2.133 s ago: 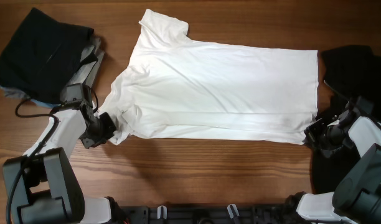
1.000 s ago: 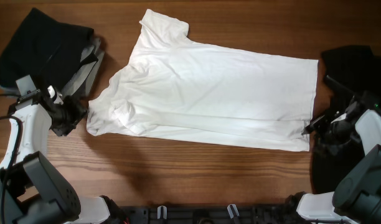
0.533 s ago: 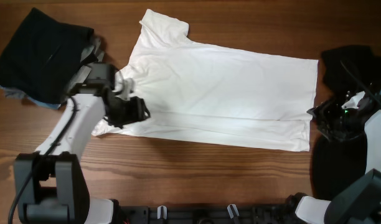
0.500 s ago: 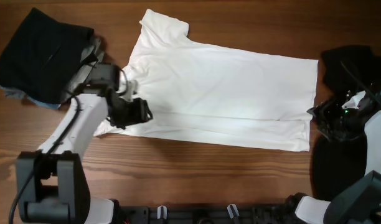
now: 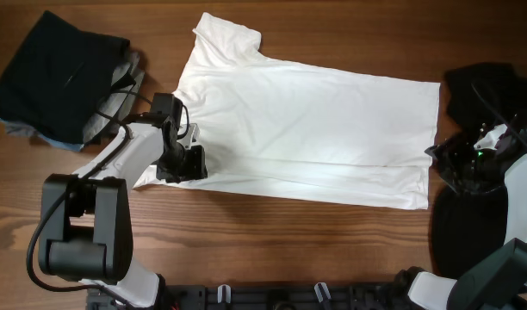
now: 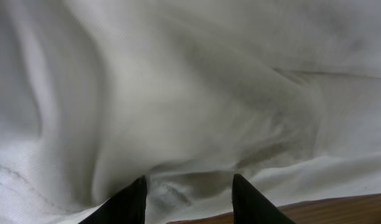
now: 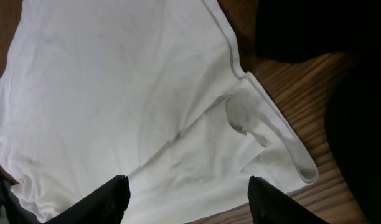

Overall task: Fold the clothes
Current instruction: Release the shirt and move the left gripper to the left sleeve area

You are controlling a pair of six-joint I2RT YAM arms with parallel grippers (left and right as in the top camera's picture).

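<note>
The clothes in play are a white T-shirt (image 5: 306, 120) lying flat across the wooden table (image 5: 289, 237), collar end to the left. My left gripper (image 5: 184, 162) rests on its lower left sleeve area. In the left wrist view the left gripper (image 6: 190, 199) has its jaws apart, with wrinkled white cloth (image 6: 197, 93) bunched between the tips. My right gripper (image 5: 437, 162) hovers by the shirt's lower right hem. In the right wrist view the right gripper (image 7: 190, 199) is wide open above the cloth, and the curled hem corner (image 7: 290, 149) lies free.
A pile of black and grey garments (image 5: 61, 77) sits at the table's far left. A black garment (image 5: 487, 86) lies at the right edge, close to my right arm, and also shows as dark cloth (image 7: 315, 31) in the right wrist view.
My left arm swung right from beside the shirt onto its lower left sleeve area, and its jaws opened wider. My right gripper drew slightly back from the hem and opened wider.
</note>
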